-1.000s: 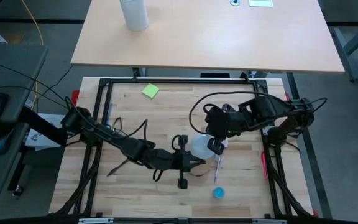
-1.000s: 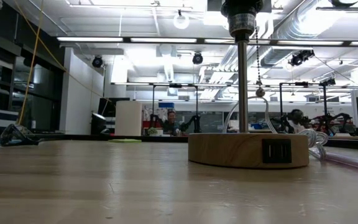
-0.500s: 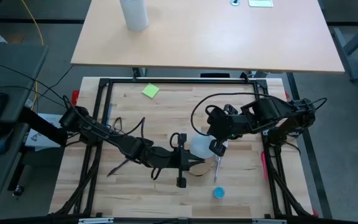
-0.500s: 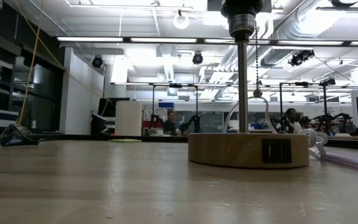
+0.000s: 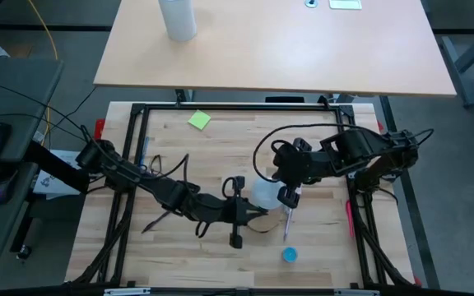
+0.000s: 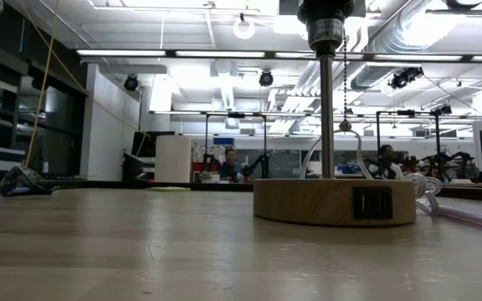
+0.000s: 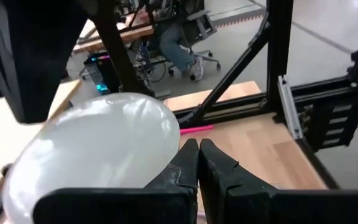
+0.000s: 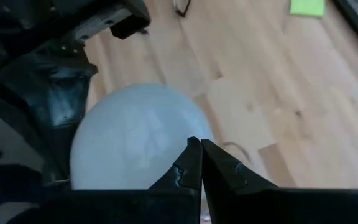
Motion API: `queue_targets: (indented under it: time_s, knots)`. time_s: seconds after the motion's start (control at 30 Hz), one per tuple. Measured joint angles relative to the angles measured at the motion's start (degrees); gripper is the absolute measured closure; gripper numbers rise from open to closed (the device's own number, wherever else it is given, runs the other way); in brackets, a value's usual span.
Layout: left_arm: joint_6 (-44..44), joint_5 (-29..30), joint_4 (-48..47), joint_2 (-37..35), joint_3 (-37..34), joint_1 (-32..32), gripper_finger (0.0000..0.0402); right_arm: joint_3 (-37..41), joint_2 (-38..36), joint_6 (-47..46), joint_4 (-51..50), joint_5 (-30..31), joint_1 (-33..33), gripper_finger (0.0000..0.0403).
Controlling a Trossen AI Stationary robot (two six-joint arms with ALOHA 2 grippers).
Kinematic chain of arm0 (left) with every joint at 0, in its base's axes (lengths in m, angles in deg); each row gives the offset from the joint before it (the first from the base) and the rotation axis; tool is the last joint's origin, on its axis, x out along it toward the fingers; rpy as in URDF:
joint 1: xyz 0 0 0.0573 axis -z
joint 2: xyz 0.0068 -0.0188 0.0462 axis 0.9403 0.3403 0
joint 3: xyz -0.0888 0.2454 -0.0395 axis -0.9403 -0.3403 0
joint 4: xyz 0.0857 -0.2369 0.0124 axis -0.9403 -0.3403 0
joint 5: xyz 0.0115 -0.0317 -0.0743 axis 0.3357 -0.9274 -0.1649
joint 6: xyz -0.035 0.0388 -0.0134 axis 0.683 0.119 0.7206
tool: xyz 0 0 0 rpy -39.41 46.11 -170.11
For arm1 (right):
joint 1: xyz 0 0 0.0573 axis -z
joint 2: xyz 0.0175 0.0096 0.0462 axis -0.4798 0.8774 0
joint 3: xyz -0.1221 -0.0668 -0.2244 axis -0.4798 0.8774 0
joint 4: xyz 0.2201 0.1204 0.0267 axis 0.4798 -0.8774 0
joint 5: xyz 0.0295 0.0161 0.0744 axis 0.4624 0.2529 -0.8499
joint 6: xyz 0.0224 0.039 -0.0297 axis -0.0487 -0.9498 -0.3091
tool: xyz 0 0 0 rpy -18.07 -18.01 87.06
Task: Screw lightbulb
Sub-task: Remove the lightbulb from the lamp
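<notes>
Sitting between both end effectors, the lightbulb shows its round globe uppermost toward the overhead camera; base hidden, long axis apparently upright. Left end effector and right end effector: fingers pressed together, holding nothing, each just beside the globe. No legible writing.

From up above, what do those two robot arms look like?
Both are dark, jointed arms with loose black cables looping off them. Each ends in a left gripper or right gripper with two slim black fingers that have stepped, notched inner edges.
</notes>
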Motion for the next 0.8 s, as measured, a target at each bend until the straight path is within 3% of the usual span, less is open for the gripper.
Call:
queue_targets:
  time_s: [0.13, 0.27, 0.5, 0.6, 0.7, 0.8]
  knots:
    - [0.69, 1.7, -0.1, -0.02, 0.0, 0.29, 0.0401, 0.0, -0.05, -0.47, 0.15, 3.16, 0.14, 0.0403]
    - [4.66, 2.7, -0.08, -0.68, -0.02, 0.73, 0.0401, 0.0, -0.44, 0.37, 0.18, 1.42, 1.37, 0.0403]
    - [2.35, 3.72, -1.3, -0.92, 0.0, 0.83, 0.0401, 0.53, -0.43, 3.51, -1.24, 1.12, 4.26, 0.0403]
    - [7.18, 3.93, -1.59, -1.06, 0.0, 0.83, 0.0401, 0.55, -0.43, 3.0, -1.96, -0.95, 5.51, 0.0403]
    - [8.17, 2.54, -1.53, -1.26, 0.0, 0.83, 0.0401, 0.56, -0.43, 5.79, -2.33, -2.06, 6.78, 0.0403]
    - [7.85, -5.41, -3.07, -1.27, 0.0, 0.71, 0.0401, 0.57, -0.41, 7.9, -2.37, -1.56, 8.43, 0.0403]
